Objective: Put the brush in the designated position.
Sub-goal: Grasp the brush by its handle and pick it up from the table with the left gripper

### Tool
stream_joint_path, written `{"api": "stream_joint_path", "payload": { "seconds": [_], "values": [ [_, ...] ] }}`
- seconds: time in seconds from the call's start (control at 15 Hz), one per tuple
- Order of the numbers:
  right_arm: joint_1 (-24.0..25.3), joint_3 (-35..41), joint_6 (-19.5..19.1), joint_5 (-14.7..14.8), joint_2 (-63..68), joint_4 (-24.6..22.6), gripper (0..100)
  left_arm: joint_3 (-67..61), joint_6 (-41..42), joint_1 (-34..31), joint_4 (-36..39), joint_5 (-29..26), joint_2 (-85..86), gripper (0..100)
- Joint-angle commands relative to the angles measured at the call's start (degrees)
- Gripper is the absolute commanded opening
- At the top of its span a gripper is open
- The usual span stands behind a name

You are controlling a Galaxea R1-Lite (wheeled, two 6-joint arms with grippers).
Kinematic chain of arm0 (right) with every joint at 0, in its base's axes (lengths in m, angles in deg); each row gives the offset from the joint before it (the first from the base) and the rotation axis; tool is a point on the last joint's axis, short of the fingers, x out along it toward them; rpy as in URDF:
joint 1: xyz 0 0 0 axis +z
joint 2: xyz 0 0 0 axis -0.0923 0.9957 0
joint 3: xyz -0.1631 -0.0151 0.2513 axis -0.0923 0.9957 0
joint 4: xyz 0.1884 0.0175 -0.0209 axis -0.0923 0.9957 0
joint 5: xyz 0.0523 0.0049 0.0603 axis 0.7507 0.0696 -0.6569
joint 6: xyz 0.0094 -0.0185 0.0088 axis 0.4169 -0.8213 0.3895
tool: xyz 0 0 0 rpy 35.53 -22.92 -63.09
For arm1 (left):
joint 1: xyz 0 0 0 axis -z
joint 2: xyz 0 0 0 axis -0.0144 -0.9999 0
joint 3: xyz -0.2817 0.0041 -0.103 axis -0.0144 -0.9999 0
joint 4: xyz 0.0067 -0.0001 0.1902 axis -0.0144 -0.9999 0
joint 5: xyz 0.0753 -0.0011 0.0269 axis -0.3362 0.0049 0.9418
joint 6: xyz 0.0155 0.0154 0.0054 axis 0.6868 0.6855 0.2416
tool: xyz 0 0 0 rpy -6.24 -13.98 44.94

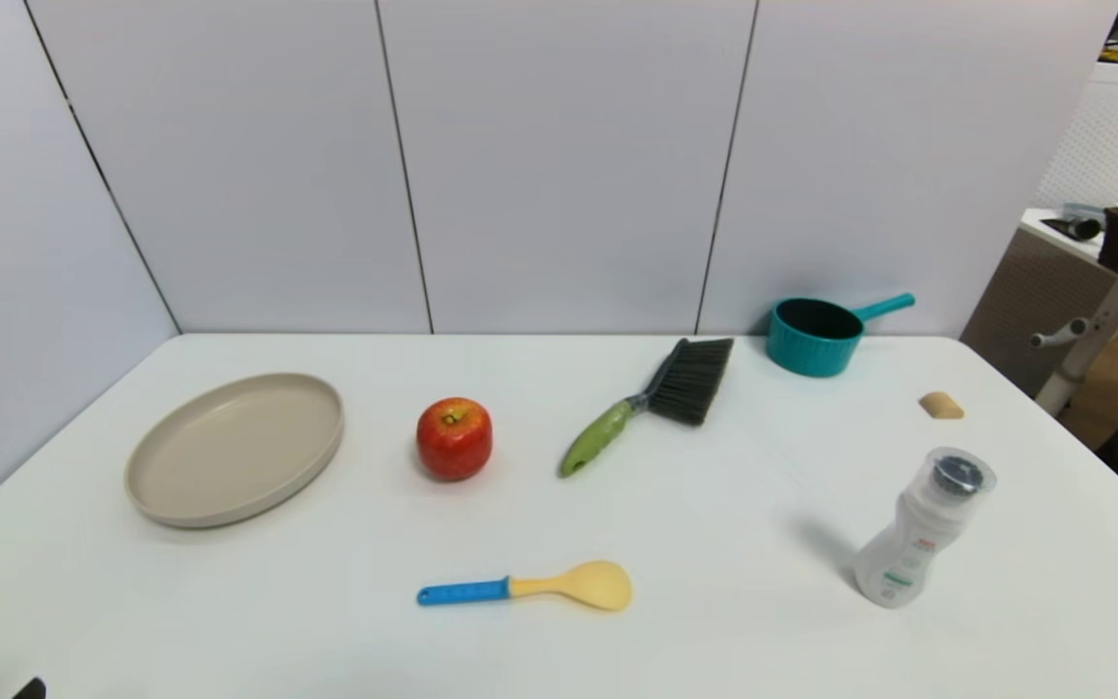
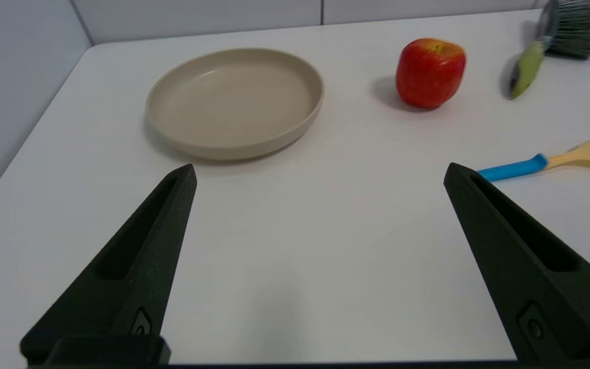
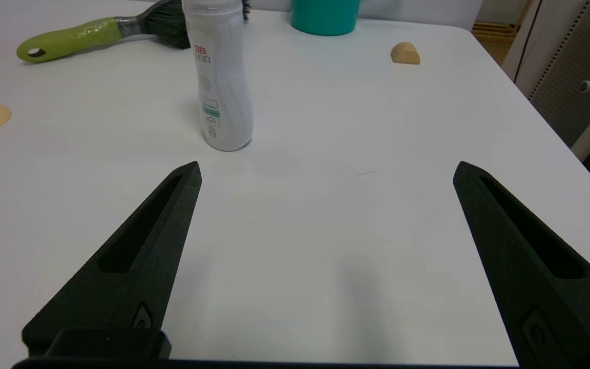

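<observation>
The brush (image 1: 639, 404) lies flat on the white table, right of centre and towards the back, lime-green handle pointing near-left and dark bristles towards the wall. Nothing touches it. In the left wrist view the brush (image 2: 529, 65) is far off beyond the apple. In the right wrist view the brush (image 3: 69, 38) lies behind the bottle. My left gripper (image 2: 320, 171) is open over bare tabletop near the front left, holding nothing. My right gripper (image 3: 327, 165) is open over bare tabletop near the front right, also holding nothing. No mark shows the designated position on the tabletop (image 1: 714, 544).
A round beige plate (image 1: 234, 449) sits at the left, a red apple (image 1: 454, 438) beside it. A blue-and-yellow spoon (image 1: 530, 586) lies near the front. A white bottle (image 1: 923, 529) stands at the right, with a teal pot (image 1: 816, 335) and a small beige piece (image 1: 941, 406) behind.
</observation>
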Motion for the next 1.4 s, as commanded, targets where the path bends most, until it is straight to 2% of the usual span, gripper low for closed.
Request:
{"api": "stream_joint_path", "payload": {
  "seconds": [0.07,0.27,0.47,0.73,1.07,1.33,1.4],
  "values": [
    [0.01,0.09,-0.04,-0.03,0.07,0.02,100,35.27,12.21,12.82,0.59,-13.88,-42.6,100],
    [0.01,0.09,-0.04,-0.03,0.07,0.02,100,48.28,15.99,21.96,0.76,-13.88,-60.27,100],
    [0.01,0.09,-0.04,-0.03,0.07,0.02,100,60.23,15.73,29.34,2.26,-13.44,-78.72,100],
    [0.01,0.09,-0.04,-0.03,0.07,0.02,100,73.24,15.29,32.68,2.26,-7.38,-95.16,100],
    [0.01,0.09,-0.04,-0.03,0.07,0.02,100,75.53,7.64,36.02,1.73,-6.5,-104.12,100],
    [0.01,0.09,-0.04,-0.03,0.07,0.02,100,77.64,5.09,36.9,1.03,4.75,-107.38,100],
    [0.01,0.09,-0.04,-0.03,0.07,0.02,100,78.25,5.09,36.9,1.03,5.89,-107.73,100]
  ]
}}
